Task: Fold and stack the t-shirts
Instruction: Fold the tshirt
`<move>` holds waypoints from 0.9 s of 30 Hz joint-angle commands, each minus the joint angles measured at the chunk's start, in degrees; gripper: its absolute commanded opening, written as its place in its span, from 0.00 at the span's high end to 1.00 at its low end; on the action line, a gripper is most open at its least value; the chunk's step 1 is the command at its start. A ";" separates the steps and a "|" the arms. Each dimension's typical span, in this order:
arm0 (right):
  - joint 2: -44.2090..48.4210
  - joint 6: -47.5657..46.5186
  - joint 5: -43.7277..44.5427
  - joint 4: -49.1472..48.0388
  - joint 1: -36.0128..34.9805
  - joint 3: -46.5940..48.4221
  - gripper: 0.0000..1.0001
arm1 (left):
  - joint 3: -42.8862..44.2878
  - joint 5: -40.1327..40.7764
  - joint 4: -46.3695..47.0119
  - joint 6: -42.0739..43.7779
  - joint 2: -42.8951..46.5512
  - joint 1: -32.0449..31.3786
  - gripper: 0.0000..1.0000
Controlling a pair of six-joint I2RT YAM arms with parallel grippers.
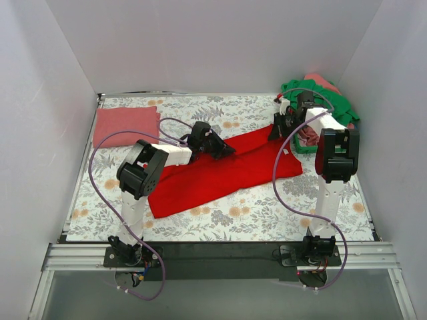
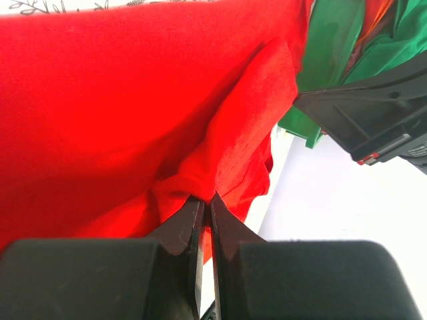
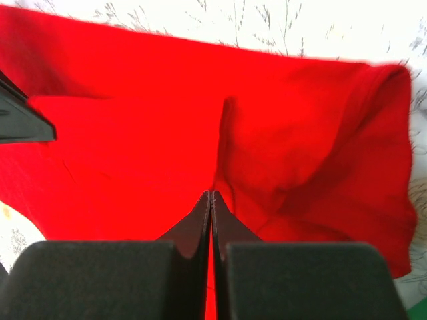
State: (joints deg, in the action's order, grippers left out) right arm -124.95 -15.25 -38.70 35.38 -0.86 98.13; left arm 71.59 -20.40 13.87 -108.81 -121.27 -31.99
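A bright red t-shirt (image 1: 227, 175) lies stretched slantwise across the middle of the floral tablecloth. My left gripper (image 1: 227, 152) is at its upper edge near the middle, shut on a pinched fold of the red cloth (image 2: 100, 100). My right gripper (image 1: 273, 133) is at the shirt's far right corner, shut on a crease of the same red cloth (image 3: 133, 133). In each wrist view the fingertips meet with red fabric bunched at them, for the left gripper (image 2: 207, 198) and the right gripper (image 3: 211, 193) alike. A folded salmon-pink t-shirt (image 1: 125, 125) lies flat at the back left.
A loose heap with a green t-shirt (image 1: 330, 100) and pink cloth sits at the back right corner, just behind my right arm (image 1: 337, 153). White walls close the table on three sides. The floral tablecloth (image 1: 267, 213) shows in front of the red shirt.
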 commanded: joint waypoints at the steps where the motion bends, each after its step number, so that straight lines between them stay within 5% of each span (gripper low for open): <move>1: 3.57 -1.36 0.90 -0.92 0.34 -1.62 0.99 | -0.40 -1.30 -0.77 1.32 3.50 0.43 1.00; 10: 5.50 -3.21 4.07 -0.92 0.25 -3.38 0.99 | -1.54 -4.73 -1.12 2.73 4.03 0.35 0.95; 17: 6.20 -3.65 4.68 -0.22 0.34 -3.38 0.99 | -2.69 -6.66 -2.00 4.22 5.61 0.35 0.80; 21: 7.17 -5.40 5.91 1.18 0.34 -3.47 0.78 | -4.09 -6.84 -3.49 6.59 7.71 0.35 0.69; 27: 11.21 -8.22 7.14 3.29 0.25 -4.26 0.72 | -5.94 -4.65 -8.40 13.88 14.47 0.43 0.64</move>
State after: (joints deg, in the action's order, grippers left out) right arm -118.80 -20.95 -32.23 36.82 -0.82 94.00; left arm 65.80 -26.06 8.51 -100.82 -114.15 -31.97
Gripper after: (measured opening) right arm 0.277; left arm 0.346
